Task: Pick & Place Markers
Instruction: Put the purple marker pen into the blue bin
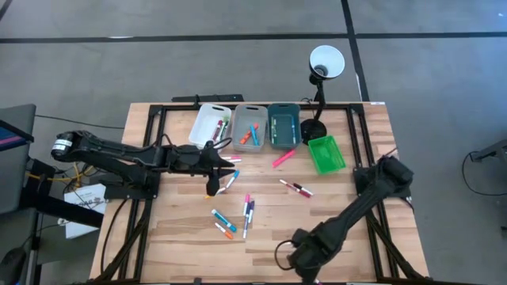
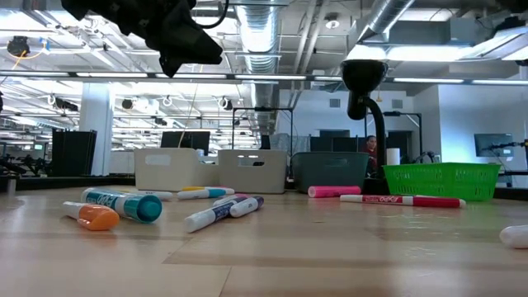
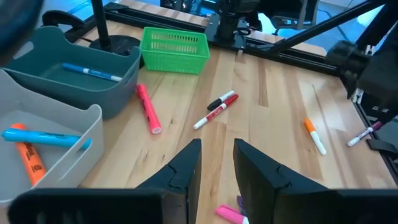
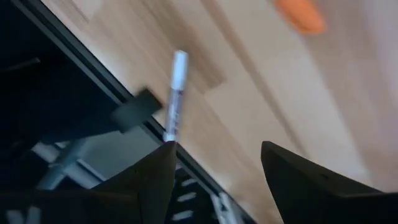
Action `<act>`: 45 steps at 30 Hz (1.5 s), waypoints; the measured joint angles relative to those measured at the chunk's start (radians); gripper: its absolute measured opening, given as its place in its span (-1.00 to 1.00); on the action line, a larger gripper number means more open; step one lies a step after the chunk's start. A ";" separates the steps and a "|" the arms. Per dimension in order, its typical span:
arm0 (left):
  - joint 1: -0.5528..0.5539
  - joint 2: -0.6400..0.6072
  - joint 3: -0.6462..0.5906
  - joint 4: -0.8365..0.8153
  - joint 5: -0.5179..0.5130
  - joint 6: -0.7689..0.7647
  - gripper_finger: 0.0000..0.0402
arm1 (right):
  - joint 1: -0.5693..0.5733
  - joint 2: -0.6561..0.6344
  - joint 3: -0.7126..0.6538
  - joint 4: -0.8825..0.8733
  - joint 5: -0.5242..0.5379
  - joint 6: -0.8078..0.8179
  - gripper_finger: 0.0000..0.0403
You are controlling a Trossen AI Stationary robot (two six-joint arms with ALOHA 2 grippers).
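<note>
- Markers, short pen-like sticks in mixed colours [image 1: 234, 218], lie scattered across the pale wooden worktop [image 1: 356, 158]; others rest inside the white [image 1: 207, 127], grey [image 1: 249, 127] and teal plastic bins [image 1: 283, 127].
- Left claw [image 3: 216, 165] hovers above the worktop just in front of the white and grey bins, fingers parted with nothing between them; a pink marker [image 3: 229, 214] lies just beneath it.
- Right claw [image 4: 214, 168] moves at the worktop's near edge, fingers spread wide and empty, a white marker [image 4: 175, 93] near it.

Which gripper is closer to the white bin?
Left. The left gripper hovers just in front of the white bin; the right gripper is at the table's near edge, far across.
</note>
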 joint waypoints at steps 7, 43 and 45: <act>0.000 0.000 0.000 0.000 0.000 0.000 -0.55 | -0.007 0.081 0.001 0.126 -0.020 0.038 0.12; 0.000 0.000 0.002 0.006 0.001 0.018 -0.55 | 0.000 0.246 0.005 0.156 -0.025 0.135 -0.44; 0.000 0.000 0.002 0.007 0.001 0.018 -0.55 | -0.007 0.246 0.005 0.145 -0.029 0.130 -0.62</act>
